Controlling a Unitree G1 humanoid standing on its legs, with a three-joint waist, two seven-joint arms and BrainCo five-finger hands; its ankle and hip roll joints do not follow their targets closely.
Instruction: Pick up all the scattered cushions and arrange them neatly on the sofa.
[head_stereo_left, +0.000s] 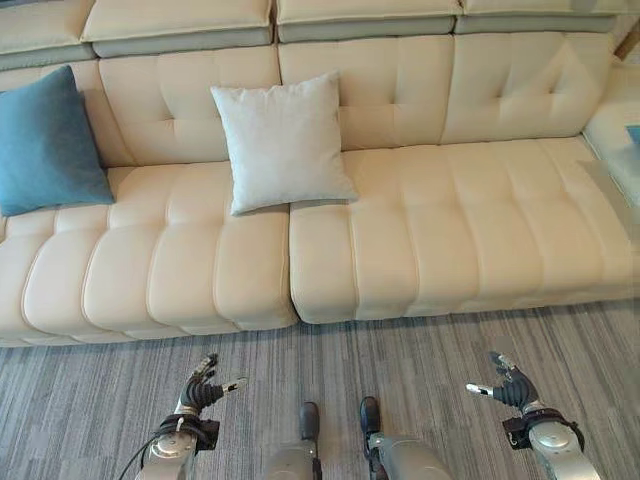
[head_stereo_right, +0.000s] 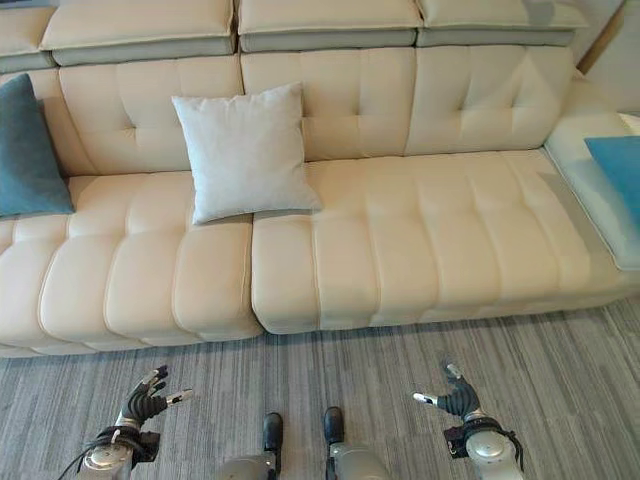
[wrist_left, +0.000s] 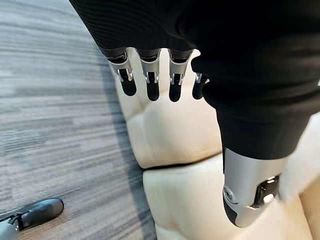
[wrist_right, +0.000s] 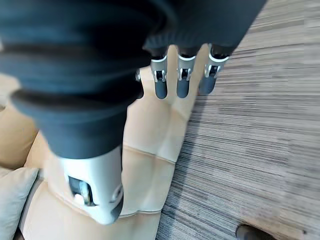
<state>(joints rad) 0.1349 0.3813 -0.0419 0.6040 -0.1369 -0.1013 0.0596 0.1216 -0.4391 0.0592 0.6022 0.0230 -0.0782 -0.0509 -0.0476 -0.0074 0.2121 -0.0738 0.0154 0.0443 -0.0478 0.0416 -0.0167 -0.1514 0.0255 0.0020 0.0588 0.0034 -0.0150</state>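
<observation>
Both the left hand (head_stereo_left: 205, 388) and right hand (head_stereo_left: 508, 385) hang open and empty above the carpet (head_stereo_left: 420, 350); on the sofa (head_stereo_left: 450, 230), the white cushion (head_stereo_left: 282, 142) leans mid-backrest and the blue cushion (head_stereo_left: 45, 140) sits toward its left end, so a careless reach could topple either.

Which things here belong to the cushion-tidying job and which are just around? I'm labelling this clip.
Part of the job:
- white cushion, leaning on the sofa backrest
- blue cushion, at the sofa's left end
- another blue cushion, on the right section
- cream sofa
- left hand and right hand, both open and empty

Just there:
- grey striped carpet
</observation>
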